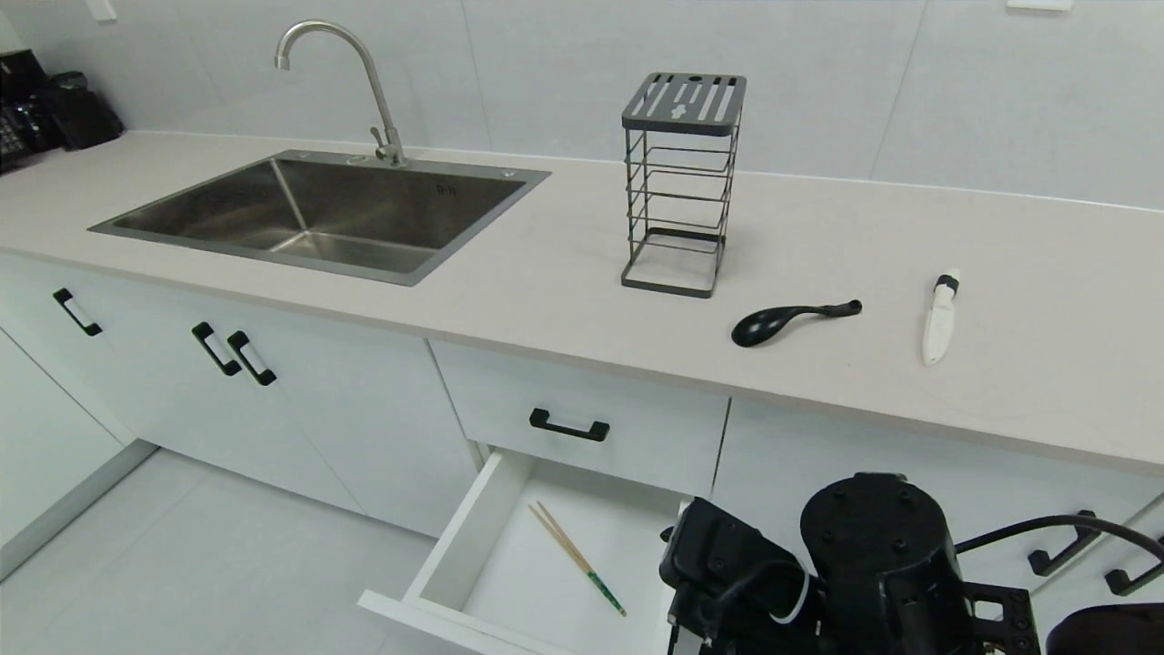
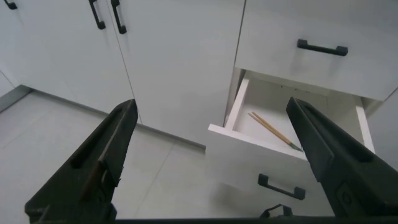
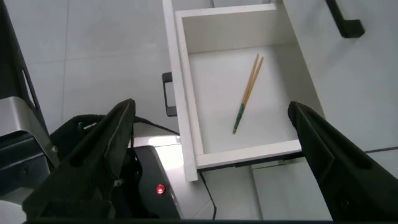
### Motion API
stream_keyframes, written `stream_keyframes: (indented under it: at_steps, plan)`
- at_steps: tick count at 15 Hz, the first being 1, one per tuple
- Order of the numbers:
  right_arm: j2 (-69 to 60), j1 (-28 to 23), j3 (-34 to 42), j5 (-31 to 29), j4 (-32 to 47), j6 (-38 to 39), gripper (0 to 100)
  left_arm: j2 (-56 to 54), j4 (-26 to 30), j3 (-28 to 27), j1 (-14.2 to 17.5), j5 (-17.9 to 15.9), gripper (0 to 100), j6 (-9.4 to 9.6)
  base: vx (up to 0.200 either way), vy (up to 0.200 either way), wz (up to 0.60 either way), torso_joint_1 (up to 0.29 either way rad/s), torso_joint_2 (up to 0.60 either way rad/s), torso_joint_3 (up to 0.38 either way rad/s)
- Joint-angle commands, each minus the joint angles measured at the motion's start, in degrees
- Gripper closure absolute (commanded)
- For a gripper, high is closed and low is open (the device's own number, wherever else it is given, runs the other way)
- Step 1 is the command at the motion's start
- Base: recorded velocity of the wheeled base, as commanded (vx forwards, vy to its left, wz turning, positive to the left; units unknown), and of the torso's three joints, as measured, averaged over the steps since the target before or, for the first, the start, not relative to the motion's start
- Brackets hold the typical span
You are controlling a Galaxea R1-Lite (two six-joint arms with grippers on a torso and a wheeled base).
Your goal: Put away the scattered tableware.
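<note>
Spoon (image 1: 791, 320) and knife (image 1: 939, 318) lie flat on the worktop (image 1: 546, 282), so the spread, empty left hand (image 2: 211, 109) or right hand (image 3: 211, 107) might pinch shallowly and drop one.

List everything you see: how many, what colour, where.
chopsticks: one pair, wood with green tips, in the open drawer
spoon: one, black, on the counter
knife: one, white, counter, right of spoon
rack: one, black wire, upright on counter
sink: one, steel, set in counter
faucet: one, steel, behind sink
drawer: one open, white, under counter
left hand: one, black, open, near drawer
right hand: one, black, open, above drawer
</note>
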Motion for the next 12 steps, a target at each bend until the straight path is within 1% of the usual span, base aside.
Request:
stream_keyframes:
  at_steps: [1, 5, 8, 11, 12]
  plan:
    - [0.5, 0.1, -0.7, -0.1, 0.0, -0.1, 0, 0.0, -0.1, 0.0, 0.0, 0.0, 0, 0.01, 0.000, 0.000, 0.00, 0.398, -0.49, -0.256]
    - [2.3, 0.0, -3.7, -0.1, 0.5, -0.1, 0, 0.0, -0.1, 0.0, 0.0, 0.0, 0, 0.01, 0.000, 0.000, 0.00, 0.299, -0.51, -0.240]
    - [4.6, 0.0, -9.0, -0.1, 2.2, -0.1, 0, 0.0, -0.1, 0.0, 0.0, 0.0, 0, 0.01, 0.000, 0.000, 0.00, 0.279, -0.53, -0.251]
    - [5.5, -0.2, -15.5, 0.5, 11.2, -0.1, 0, 0.0, -0.1, 0.0, 0.0, 0.0, 0, 0.01, 0.000, 0.000, 0.00, 0.292, -0.55, -0.271]
    - [5.8, -0.3, -16.3, 1.0, 12.7, -0.3, 0, 0.0, -0.1, 0.0, 0.0, 0.0, 0, 0.01, 0.000, 0.000, 0.00, 0.281, -0.56, -0.271]
